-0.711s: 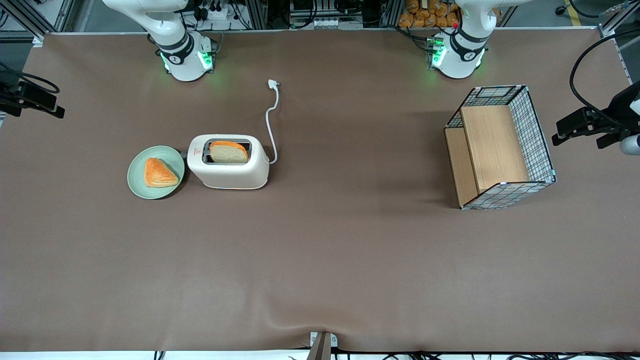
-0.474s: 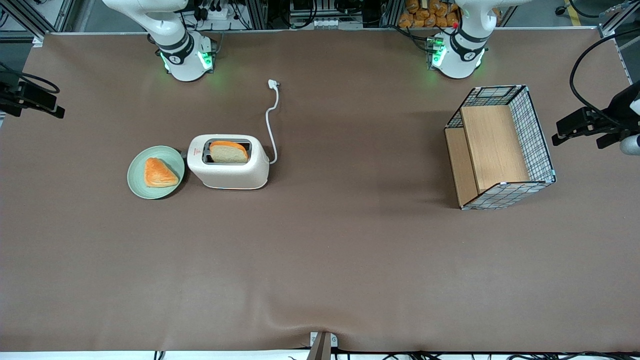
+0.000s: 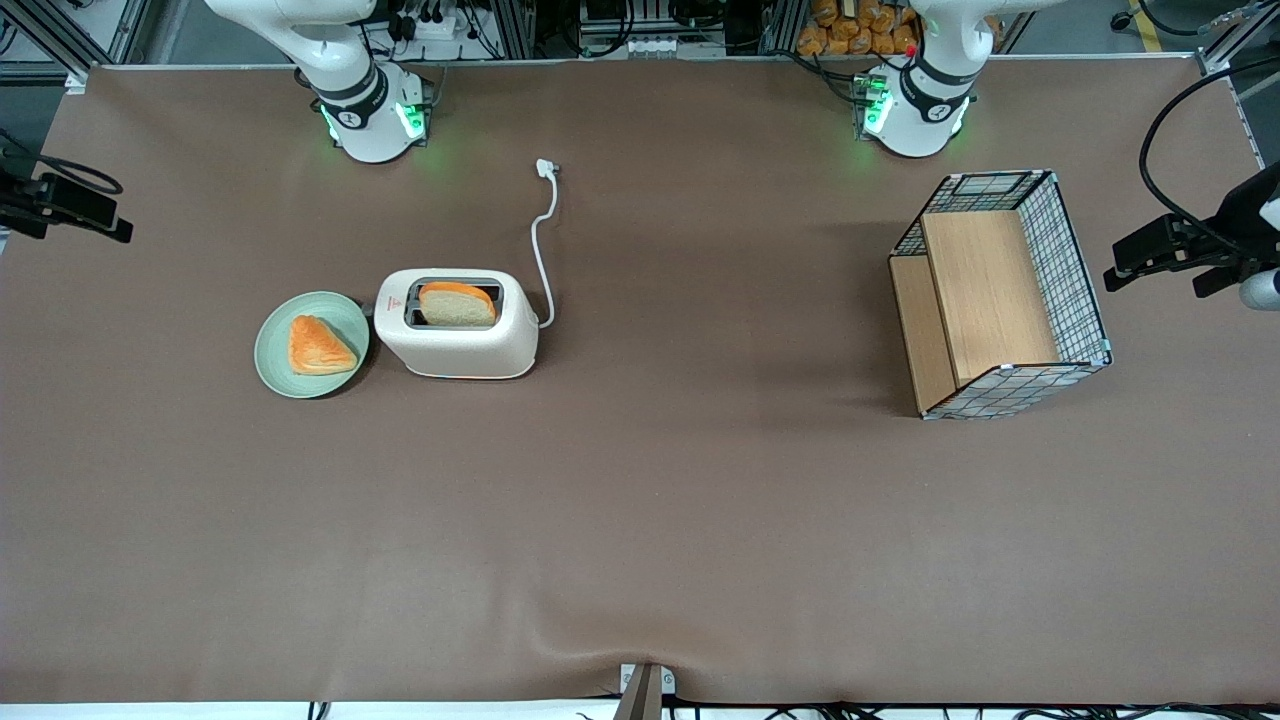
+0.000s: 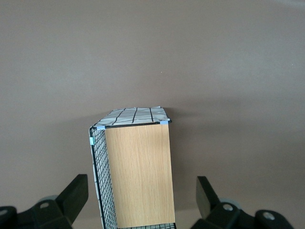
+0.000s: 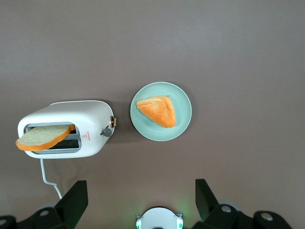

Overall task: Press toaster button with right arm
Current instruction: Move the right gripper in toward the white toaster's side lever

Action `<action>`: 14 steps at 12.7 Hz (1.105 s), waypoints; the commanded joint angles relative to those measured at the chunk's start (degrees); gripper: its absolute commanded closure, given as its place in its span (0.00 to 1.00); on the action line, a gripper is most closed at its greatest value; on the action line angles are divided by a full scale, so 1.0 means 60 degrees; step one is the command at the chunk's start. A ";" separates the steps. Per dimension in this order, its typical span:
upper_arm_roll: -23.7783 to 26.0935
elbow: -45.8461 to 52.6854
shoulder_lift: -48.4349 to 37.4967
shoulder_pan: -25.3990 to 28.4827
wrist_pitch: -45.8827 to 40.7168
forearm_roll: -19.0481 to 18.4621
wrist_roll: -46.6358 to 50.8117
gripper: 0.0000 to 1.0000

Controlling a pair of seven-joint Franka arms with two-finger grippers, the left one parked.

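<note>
Hanging high above the table with its fingers spread wide and empty, the gripper (image 5: 141, 202) looks down on the toaster (image 5: 66, 129), whose button (image 5: 107, 131) juts from the narrow end facing the green plate (image 5: 161, 111), just beside it.

One toaster (image 3: 457, 323), one plate (image 3: 311, 344), two bread pieces, one wire basket (image 3: 1003, 292), two grippers (image 5: 141, 202) overhead.

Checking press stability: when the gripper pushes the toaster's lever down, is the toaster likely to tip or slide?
The toaster looks squat and broad-based, so tipping seems unlikely. The toaster button juts from its narrow end, so an off-vertical push might skid it toward the plate. The gripper hangs open, high above.
</note>
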 commanded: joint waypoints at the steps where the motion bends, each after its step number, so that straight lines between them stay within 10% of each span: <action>1: 0.0055 0.0269 0.0309 -0.0395 -0.0499 0.0529 0.0094 0.00; 12: 0.0040 -0.2353 0.0338 -0.0821 -0.0810 0.2098 0.0080 0.00; 14: 0.0070 -0.2894 0.0353 -0.0778 -0.0328 0.2127 0.0065 0.16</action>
